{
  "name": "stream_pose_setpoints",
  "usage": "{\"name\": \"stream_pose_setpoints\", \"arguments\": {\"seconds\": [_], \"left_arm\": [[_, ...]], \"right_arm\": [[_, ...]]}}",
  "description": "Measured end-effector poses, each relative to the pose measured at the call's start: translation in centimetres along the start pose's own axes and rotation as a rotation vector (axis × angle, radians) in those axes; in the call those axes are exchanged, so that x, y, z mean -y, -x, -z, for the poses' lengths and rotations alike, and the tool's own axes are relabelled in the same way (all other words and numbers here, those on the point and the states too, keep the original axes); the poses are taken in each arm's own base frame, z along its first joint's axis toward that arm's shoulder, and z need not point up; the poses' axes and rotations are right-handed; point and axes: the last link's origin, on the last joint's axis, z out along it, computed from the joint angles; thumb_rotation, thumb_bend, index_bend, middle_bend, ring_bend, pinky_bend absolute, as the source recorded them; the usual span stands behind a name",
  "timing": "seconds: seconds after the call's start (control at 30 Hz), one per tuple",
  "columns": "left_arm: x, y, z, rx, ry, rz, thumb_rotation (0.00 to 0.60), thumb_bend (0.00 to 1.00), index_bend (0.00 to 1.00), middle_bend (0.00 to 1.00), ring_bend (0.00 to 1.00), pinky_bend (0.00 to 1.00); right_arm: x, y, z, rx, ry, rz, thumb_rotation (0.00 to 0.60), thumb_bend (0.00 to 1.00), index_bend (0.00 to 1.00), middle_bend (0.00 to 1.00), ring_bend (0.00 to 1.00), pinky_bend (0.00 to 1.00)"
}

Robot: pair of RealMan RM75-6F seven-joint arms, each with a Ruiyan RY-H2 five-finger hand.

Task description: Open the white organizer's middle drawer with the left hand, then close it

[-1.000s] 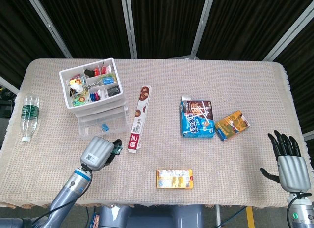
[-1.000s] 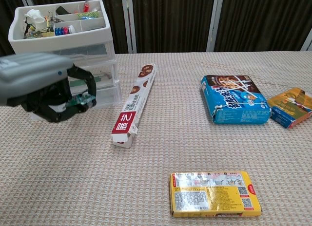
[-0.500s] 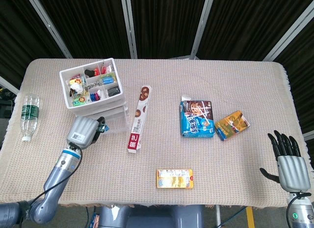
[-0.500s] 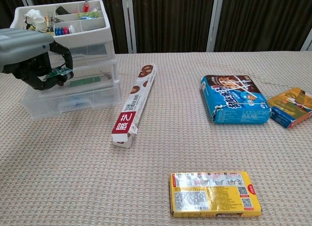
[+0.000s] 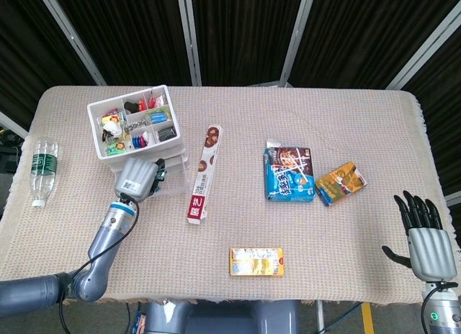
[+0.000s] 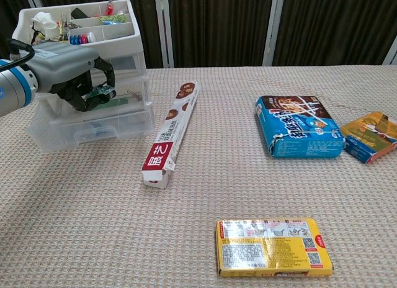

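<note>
The white organizer (image 5: pixel 137 122) stands at the table's back left, with an open tray of small items on top and clear drawers below. In the chest view my left hand (image 6: pixel 71 74) is at the organizer (image 6: pixel 80 33), fingers curled in, in front of the middle drawer (image 6: pixel 127 97). That drawer looks level with the one above; the hand hides its handle. From the head camera the left hand (image 5: pixel 140 177) covers the drawer fronts. My right hand (image 5: pixel 423 233) hangs over the table's front right corner, fingers spread and holding nothing.
A long red-and-white box (image 5: pixel 204 174) lies just right of the organizer. A water bottle (image 5: pixel 42 168) lies at the left edge. A blue snack box (image 5: pixel 289 174), an orange box (image 5: pixel 340 183) and a yellow box (image 5: pixel 256 262) lie further right.
My left hand has moved from the table's front left up to the organizer's drawer fronts, with its fingers still curled. The right hand has not moved.
</note>
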Motion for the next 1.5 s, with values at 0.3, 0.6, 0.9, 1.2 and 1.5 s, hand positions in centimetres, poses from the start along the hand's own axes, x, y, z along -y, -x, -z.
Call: {"name": "stream_pose_setpoints", "arguments": {"seconds": [0.3, 0.6, 0.9, 1.2, 1.5], "left_arm": [[0.2, -0.2, 0.6, -0.048, 0.008, -0.018, 0.6, 0.24, 0.21, 0.81, 0.72, 0.62], [0.8, -0.3, 3.6, -0.084, 0.098, -0.038, 0.6, 0.78, 0.2, 0.3, 0.31, 0.34], [2.2, 0.4, 8.7, -0.165, 0.329, -0.262, 0.6, 1.0, 0.19, 0.08, 0.03, 0.13], [5.0, 3.0, 12.2, -0.056, 0.522, -0.578, 0.6, 1.0, 0.15, 0.0, 0.0, 0.04], [5.4, 5.0, 11.9, 0.015, 0.595, -0.828, 0.6, 1.0, 0.15, 0.0, 0.0, 0.03]], "right_arm": [[0.0, 0.0, 0.1, -0.001, -0.005, 0.004, 0.6, 0.0, 0.06, 0.0, 0.0, 0.0], [0.0, 0.0, 0.1, -0.002, 0.001, 0.006, 0.6, 0.0, 0.06, 0.0, 0.0, 0.0], [0.1, 0.1, 0.0, -0.003, 0.003, 0.009, 0.6, 0.0, 0.06, 0.0, 0.0, 0.0], [0.1, 0.1, 0.0, -0.003, 0.008, 0.011, 0.6, 0.0, 0.07, 0.0, 0.0, 0.0], [0.1, 0.1, 0.0, -0.002, 0.007, 0.009, 0.6, 0.0, 0.06, 0.0, 0.0, 0.0]]}}
